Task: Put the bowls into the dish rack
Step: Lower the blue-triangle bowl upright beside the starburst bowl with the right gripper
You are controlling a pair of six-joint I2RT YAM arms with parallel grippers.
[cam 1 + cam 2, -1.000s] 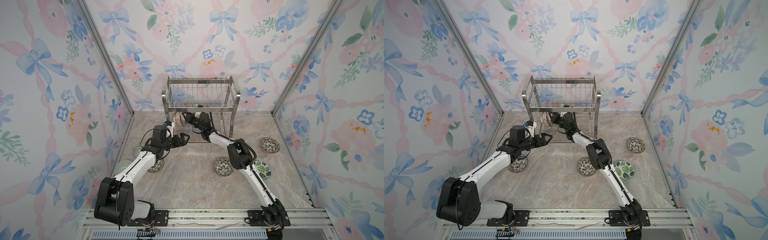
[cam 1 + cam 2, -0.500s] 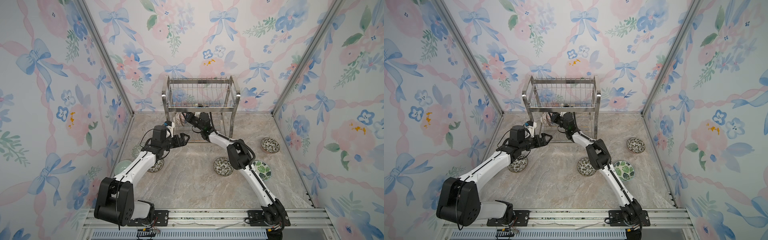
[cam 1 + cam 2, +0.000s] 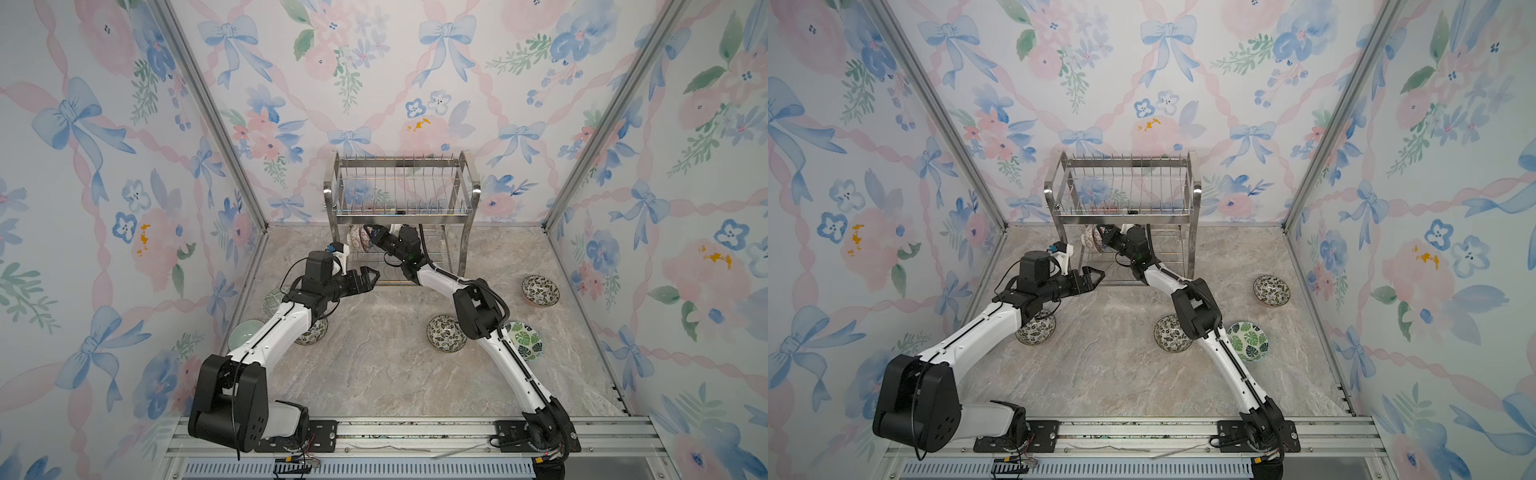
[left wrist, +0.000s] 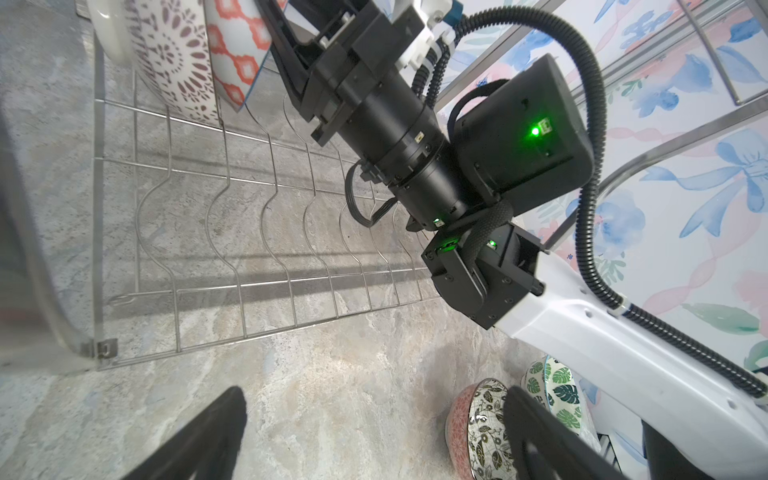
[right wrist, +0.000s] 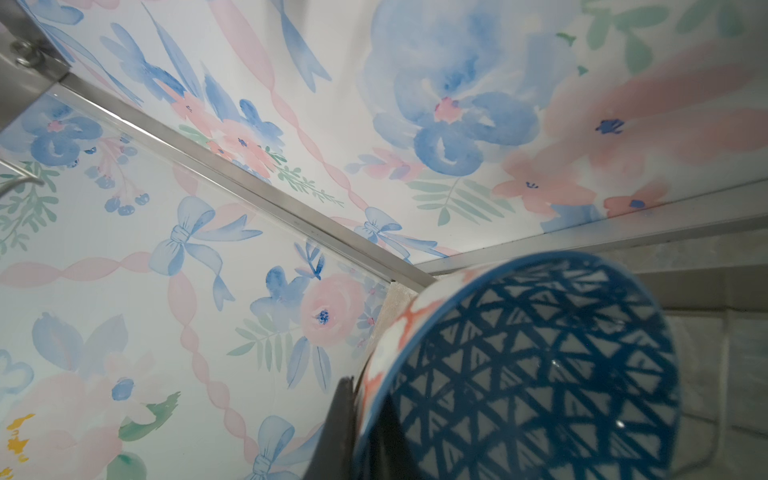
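Note:
The steel dish rack (image 3: pixel 403 195) (image 3: pixel 1125 195) stands against the back wall. My right gripper (image 3: pixel 371 232) (image 5: pixel 365 399) reaches into its lower tier and is shut on the rim of a blue-white geometric bowl (image 5: pixel 540 353) (image 4: pixel 232 54) with an orange lattice outside. This bowl is tipped on edge next to a cream patterned bowl (image 4: pixel 166 54) (image 3: pixel 354 239) standing in the rack's wire slots. In front of the lower tier's left end my left gripper (image 3: pixel 370 277) (image 4: pixel 374 399) hovers open over the floor, holding nothing.
Loose bowls lie on the marble floor: black-white leafy ones (image 3: pixel 446 333) (image 3: pixel 540 290) (image 3: pixel 311 332), a green leaf one (image 3: pixel 524 340), a pale green one (image 3: pixel 243 332) and a lattice one (image 3: pixel 272 300) under the left arm. Flowered walls close in both sides.

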